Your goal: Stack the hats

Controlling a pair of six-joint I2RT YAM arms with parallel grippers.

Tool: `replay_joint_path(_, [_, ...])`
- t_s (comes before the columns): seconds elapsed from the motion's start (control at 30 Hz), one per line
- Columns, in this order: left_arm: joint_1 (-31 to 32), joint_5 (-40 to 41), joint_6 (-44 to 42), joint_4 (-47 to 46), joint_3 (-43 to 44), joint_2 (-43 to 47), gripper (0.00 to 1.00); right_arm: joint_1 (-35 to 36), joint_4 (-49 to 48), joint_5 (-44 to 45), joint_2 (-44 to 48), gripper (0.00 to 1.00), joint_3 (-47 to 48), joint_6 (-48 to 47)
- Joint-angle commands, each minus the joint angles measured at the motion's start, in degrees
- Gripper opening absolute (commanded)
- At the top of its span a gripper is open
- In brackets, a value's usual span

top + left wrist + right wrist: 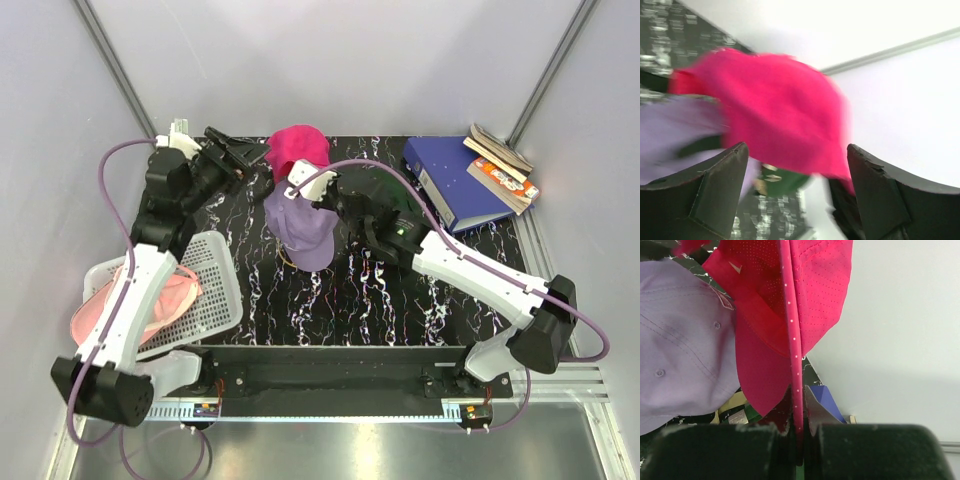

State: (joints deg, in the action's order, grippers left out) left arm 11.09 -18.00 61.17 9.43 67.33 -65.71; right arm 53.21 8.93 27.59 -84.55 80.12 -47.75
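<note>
The magenta hat is at the back of the table, its edge pinched in my right gripper, which is shut on it. The lavender hat lies just in front of it and shows at the left in the right wrist view. A dark green hat lies partly under my right arm. The light pink hat rests in the basket. My left gripper stands open just left of the magenta hat, which is blurred and not between its fingers.
A white mesh basket stands at the near left under my left arm. A blue binder and a few books lie at the back right. Grey walls close in the back and both sides.
</note>
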Motion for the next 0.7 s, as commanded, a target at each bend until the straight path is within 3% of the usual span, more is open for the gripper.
replay_joint_path(0.0, [4.4,2.4,5.9,-1.7,-0.8,2.4,0.84,1.2,-0.9,1.7,-1.1,0.0,1.2,-1.0])
replay_joint_path(0.27, [9.0,2.1,7.1,-2.4,0.5,-0.4,0.85,2.2,-0.6,1.8,-0.9,0.02,0.6,0.0])
replay_joint_path(0.43, [10.1,2.7,7.6,-2.7,1.6,-1.8,0.81,2.6,-0.6,2.2,-0.9,0.06,0.3,0.0])
replay_joint_path(0.57, [10.7,2.2,9.3,-4.8,1.6,-2.6,0.7,3.0,-0.5,2.5,-1.4,0.07,0.1,-0.1])
replay_joint_path(0.67, [11.5,2.7,9.8,-5.1,1.6,-2.8,0.56,3.0,-0.5,2.8,-1.8,0.08,0.0,0.1])
